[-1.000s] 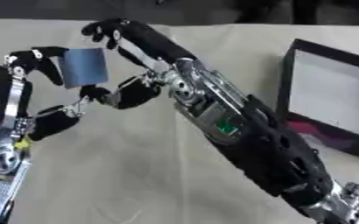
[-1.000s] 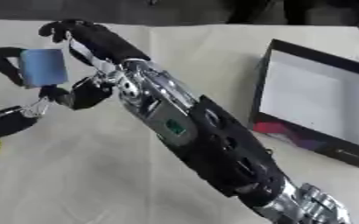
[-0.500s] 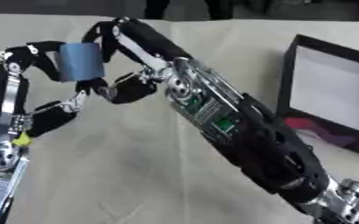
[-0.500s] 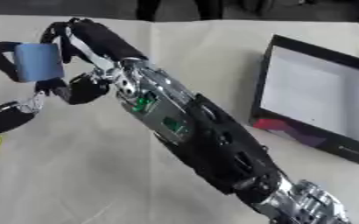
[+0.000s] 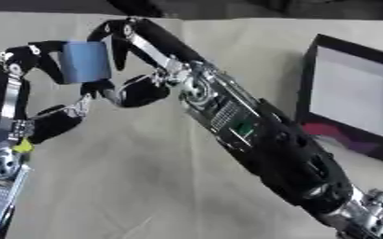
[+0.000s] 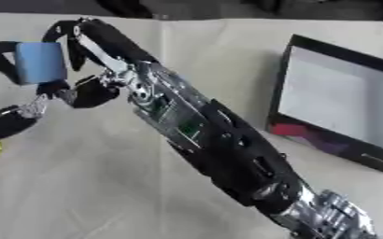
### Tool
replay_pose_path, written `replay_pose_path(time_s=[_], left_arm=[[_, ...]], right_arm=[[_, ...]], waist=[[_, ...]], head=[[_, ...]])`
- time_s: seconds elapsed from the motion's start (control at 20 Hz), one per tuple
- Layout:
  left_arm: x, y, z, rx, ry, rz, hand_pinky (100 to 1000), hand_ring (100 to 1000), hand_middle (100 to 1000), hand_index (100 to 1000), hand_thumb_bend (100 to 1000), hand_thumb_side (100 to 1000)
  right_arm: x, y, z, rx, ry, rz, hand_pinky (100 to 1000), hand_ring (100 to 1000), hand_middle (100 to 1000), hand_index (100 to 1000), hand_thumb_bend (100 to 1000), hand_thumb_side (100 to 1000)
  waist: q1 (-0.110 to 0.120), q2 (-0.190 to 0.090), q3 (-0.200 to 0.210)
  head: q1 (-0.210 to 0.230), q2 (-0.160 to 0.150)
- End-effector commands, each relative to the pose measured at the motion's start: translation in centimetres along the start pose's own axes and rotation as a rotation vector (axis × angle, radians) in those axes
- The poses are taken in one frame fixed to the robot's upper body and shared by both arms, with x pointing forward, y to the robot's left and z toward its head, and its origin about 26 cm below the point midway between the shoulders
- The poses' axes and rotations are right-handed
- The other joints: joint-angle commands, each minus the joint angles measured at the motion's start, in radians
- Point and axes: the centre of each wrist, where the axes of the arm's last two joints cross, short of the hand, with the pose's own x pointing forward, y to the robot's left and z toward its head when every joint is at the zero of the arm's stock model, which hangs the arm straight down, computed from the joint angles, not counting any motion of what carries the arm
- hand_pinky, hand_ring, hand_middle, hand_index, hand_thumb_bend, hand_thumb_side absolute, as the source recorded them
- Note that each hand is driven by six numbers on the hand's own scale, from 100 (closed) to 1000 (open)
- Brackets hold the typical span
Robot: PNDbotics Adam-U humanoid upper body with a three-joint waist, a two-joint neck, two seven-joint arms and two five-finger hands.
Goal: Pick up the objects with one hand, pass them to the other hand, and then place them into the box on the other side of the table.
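Beige tablecloth (image 5: 145, 186) everywhere, black box (image 6: 342, 100) sitting open at the right. Both hands met up high on the left: left hand (image 5: 31, 70) and right hand (image 5: 129, 56) each had fingers curled onto the blue block (image 5: 85, 61) between them.

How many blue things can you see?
1. A blue block is up at the far left, held between the left hand and the right hand. The big arm covers part of the table, so another could be hidden.
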Motion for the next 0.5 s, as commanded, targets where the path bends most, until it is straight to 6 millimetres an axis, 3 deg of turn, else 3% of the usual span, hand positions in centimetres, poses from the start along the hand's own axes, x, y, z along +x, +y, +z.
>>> replay_pose_path(time_s=[0.05,0.15,0.25,0.5], left_arm=[[0.62,-0.06,-0.36,-0.041,-0.038,0.002,689,518,511,587,135,100],[0.53,0.09,-0.37,-0.057,-0.043,-0.014,787,678,681,772,367,100],[0.5,0.26,-0.41,-0.061,-0.047,-0.037,808,720,733,863,497,100],[0.23,0.42,-0.3,-0.027,-0.013,-0.084,806,725,740,961,634,134]], right_arm=[[0.86,-0.48,-0.24,0.004,-0.047,-0.01,759,544,329,510,100,100],[0.81,-0.65,-0.11,0.016,-0.051,-0.006,755,542,326,500,100,100],[0.8,-0.87,0.03,0.028,-0.054,-0.004,751,539,323,496,100,100],[0.7,-1.4,0.38,0.033,-0.031,-0.001,743,528,313,488,100,100]], waist=[[0.005,-0.016,0.001],[0.005,-0.017,0.001],[0.005,-0.017,0.001],[0.006,-0.02,-0.002]], head=[[0.001,0.003],[0.001,0.004],[0.0,0.003],[-0.002,0.002]])
